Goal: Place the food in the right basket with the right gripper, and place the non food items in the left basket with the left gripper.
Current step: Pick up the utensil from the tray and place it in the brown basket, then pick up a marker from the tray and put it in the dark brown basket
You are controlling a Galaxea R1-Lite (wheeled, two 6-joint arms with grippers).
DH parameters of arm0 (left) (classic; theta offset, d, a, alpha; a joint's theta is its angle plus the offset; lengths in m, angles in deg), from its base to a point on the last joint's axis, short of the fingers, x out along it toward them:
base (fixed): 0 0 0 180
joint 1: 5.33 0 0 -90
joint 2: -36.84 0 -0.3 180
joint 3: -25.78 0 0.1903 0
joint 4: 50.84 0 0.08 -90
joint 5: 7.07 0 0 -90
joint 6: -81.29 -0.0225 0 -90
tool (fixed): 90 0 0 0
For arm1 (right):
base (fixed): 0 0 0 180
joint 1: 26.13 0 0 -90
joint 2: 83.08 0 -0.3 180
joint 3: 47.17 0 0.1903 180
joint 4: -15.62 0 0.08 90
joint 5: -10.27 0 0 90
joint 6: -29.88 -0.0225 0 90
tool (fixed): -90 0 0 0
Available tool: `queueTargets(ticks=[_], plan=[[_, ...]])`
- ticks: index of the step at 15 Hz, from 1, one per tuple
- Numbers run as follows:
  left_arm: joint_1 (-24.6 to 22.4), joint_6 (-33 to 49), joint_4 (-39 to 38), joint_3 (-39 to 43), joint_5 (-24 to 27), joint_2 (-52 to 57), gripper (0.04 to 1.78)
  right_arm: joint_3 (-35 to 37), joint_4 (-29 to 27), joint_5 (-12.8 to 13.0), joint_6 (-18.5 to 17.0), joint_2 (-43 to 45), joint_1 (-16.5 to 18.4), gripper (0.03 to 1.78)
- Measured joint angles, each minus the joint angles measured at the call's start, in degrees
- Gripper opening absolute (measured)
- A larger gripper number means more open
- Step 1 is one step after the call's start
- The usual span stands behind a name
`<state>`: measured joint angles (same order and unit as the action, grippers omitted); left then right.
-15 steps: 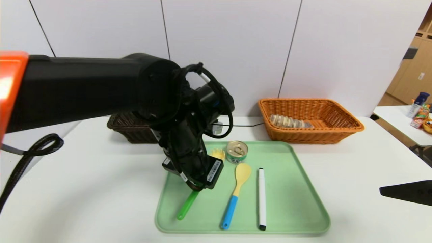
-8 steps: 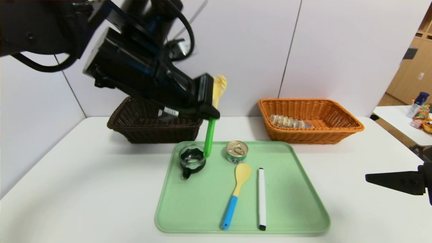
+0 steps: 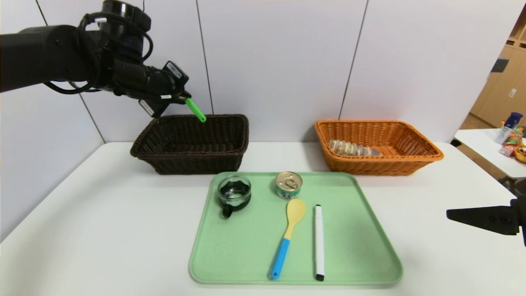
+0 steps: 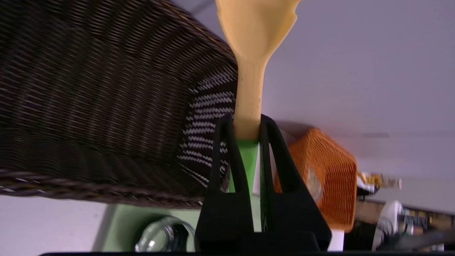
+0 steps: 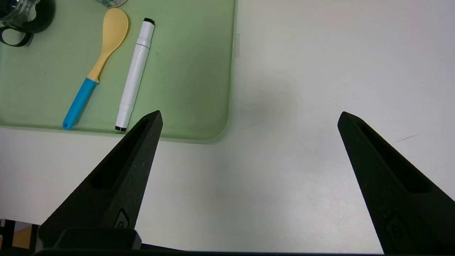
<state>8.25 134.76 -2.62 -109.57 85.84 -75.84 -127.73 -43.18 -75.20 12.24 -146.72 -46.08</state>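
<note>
My left gripper (image 3: 177, 98) is shut on the yellow pasta fork; its green handle (image 3: 195, 110) sticks out above the dark brown basket (image 3: 197, 163). In the left wrist view the jaws (image 4: 247, 122) clamp the fork's neck, with its yellow head (image 4: 254, 32) beyond them. The row of round biscuits (image 3: 353, 148) lies in the orange basket (image 3: 382, 166). The tin (image 3: 288, 185), glass cup (image 3: 234, 193), blue-handled spoon (image 3: 289, 234) and marker (image 3: 319, 242) lie on the green tray (image 3: 361, 230). My right gripper (image 3: 485, 220) is open and empty over the table, right of the tray (image 5: 250, 113).
The right wrist view shows the spoon (image 5: 96, 67), the marker (image 5: 135, 74) and the tray's corner (image 5: 206, 117). A side table with packets (image 3: 511, 135) stands at the far right. A white wall runs behind both baskets.
My left gripper has lifted the pasta fork off the tray and carried it up and to the left, over the dark basket. The cup is uncovered. The right gripper has barely moved.
</note>
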Motion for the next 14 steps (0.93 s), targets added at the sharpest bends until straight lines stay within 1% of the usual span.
queueTargets(ticks=[1,3,6,7,8,9,11,13,14], plan=[[-1.88,0.59,0.66,0.00,-0.17,-1.46,0.12,0.02,-0.06,0.00,-0.02,0.01,0.02,1.71],[-4.19,1.13,2.65,0.02,-0.16,-4.05,0.12,0.20,-0.11,-0.10,-0.11,0.00,0.07,1.71],[-5.42,1.38,4.58,0.02,0.13,-6.73,0.12,0.24,-0.15,-0.07,-0.09,-0.05,0.10,1.71],[-5.46,1.29,4.66,0.02,0.15,-7.28,0.21,0.16,-0.13,-0.05,-0.16,-0.16,0.10,1.71],[-5.51,1.24,4.58,0.02,0.15,-7.66,0.39,-0.11,-0.11,0.45,-0.40,-0.35,0.10,1.71],[-5.51,1.16,4.57,0.00,0.17,-7.94,0.55,-0.61,-0.11,1.39,-0.93,-0.66,0.10,1.71],[-5.60,1.16,4.57,0.00,0.13,-8.19,0.81,-2.57,-0.28,3.32,-3.24,-2.08,0.05,1.71],[-5.60,1.21,4.39,0.00,0.11,-7.94,1.02,-6.05,-1.08,6.33,-5.81,-4.57,-0.30,1.71],[-5.56,1.10,4.41,0.00,0.09,-7.41,1.10,-8.44,-2.32,7.23,-6.31,-6.06,-0.54,1.71]])
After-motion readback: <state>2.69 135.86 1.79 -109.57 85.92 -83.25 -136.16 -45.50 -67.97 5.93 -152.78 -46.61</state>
